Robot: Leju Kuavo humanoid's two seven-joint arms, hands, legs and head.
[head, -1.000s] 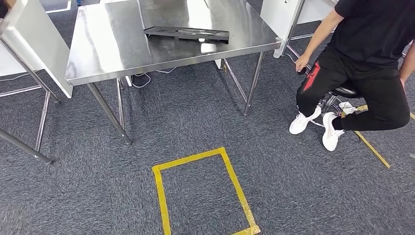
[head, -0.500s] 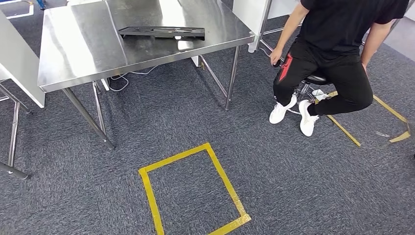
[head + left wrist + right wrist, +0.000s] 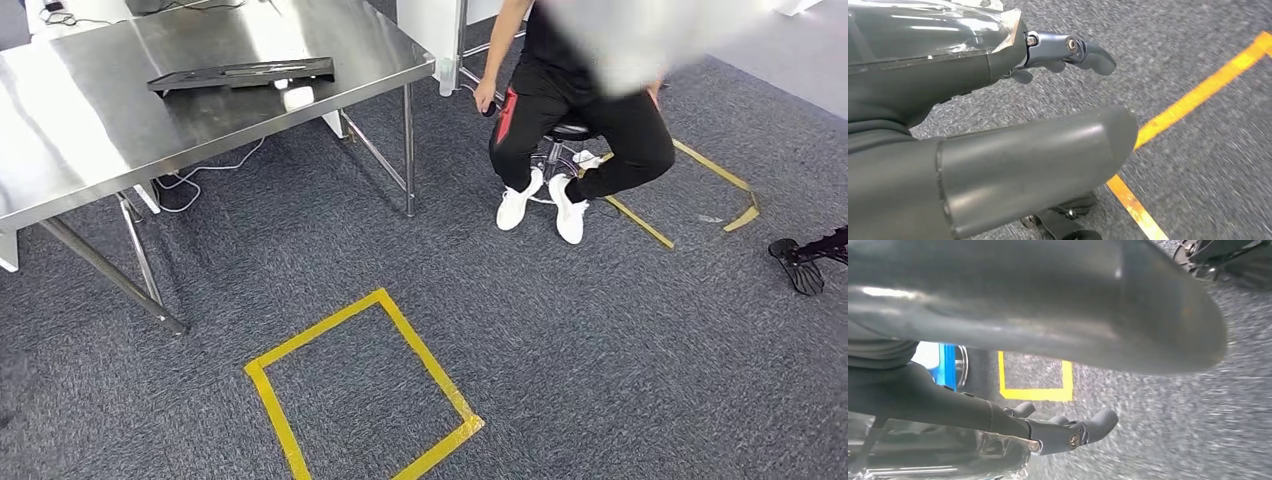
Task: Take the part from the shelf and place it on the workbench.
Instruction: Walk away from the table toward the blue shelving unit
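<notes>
Nearest, the left hand [image 3: 1013, 125] hangs over the carpet, its smooth grey thumb and darker fingers spread and holding nothing. The right hand [image 3: 1048, 390] likewise hangs with its fingers apart and holds nothing. Below them lies rough, speckled grey carpet [image 3: 600, 350] marked with a square of yellow tape [image 3: 365, 390]. Beyond the square stands the table [image 3: 90, 130], a shiny steel top on thin metal legs. On its top lies a flat, long, dark part [image 3: 240, 74]. Judging from this, one part is already placed and both hands are free for another fetch. Right of the table, a person [image 3: 590, 120] in black clothes and white shoes sits on a stool.
</notes>
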